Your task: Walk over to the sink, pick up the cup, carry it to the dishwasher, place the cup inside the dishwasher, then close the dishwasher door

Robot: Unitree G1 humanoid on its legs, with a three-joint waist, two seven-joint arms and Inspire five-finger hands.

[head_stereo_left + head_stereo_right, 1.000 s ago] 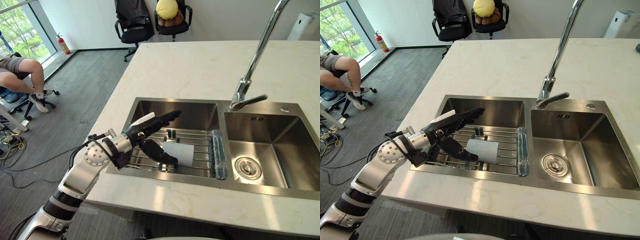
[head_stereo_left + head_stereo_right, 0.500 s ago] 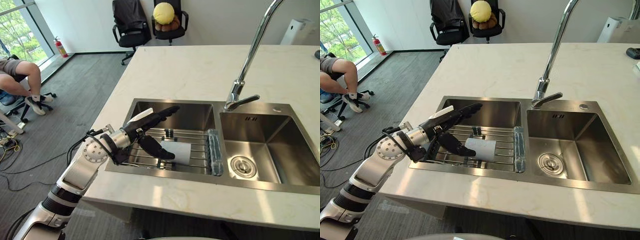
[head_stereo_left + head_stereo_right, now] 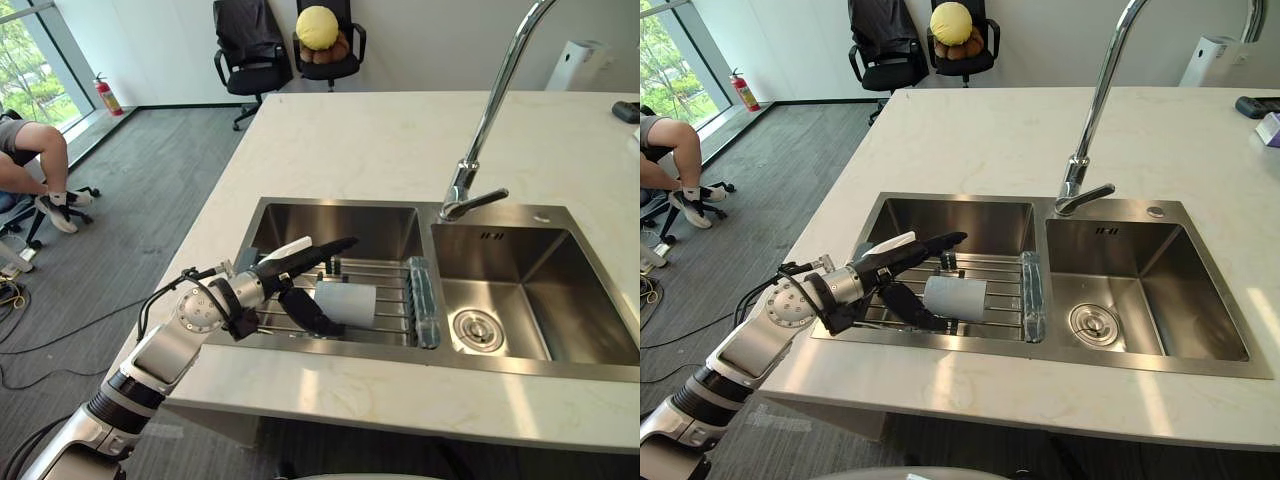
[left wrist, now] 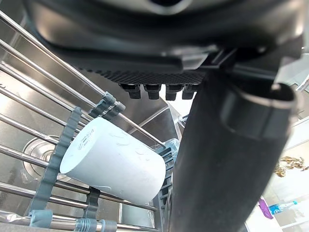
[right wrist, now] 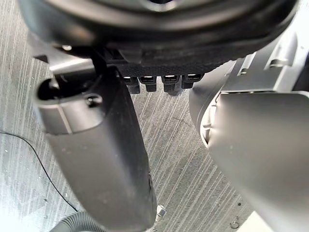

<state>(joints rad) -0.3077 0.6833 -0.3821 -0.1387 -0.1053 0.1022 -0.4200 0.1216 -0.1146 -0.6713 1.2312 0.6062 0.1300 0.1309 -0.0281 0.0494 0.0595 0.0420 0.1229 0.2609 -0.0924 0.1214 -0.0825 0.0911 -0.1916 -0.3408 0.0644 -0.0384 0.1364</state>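
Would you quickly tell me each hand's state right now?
Left hand: open, fingers straight above the cup.
Right hand: open, holding nothing.

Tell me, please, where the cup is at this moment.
In the eye views the cup lies on its side on the wire rack over the left basin of the sink, close beside the left hand and its spread fingers.

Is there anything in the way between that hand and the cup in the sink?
Nothing visible: the open left hand is right at the cup, which lies on its side on the rack, fingers above it, thumb close beside.
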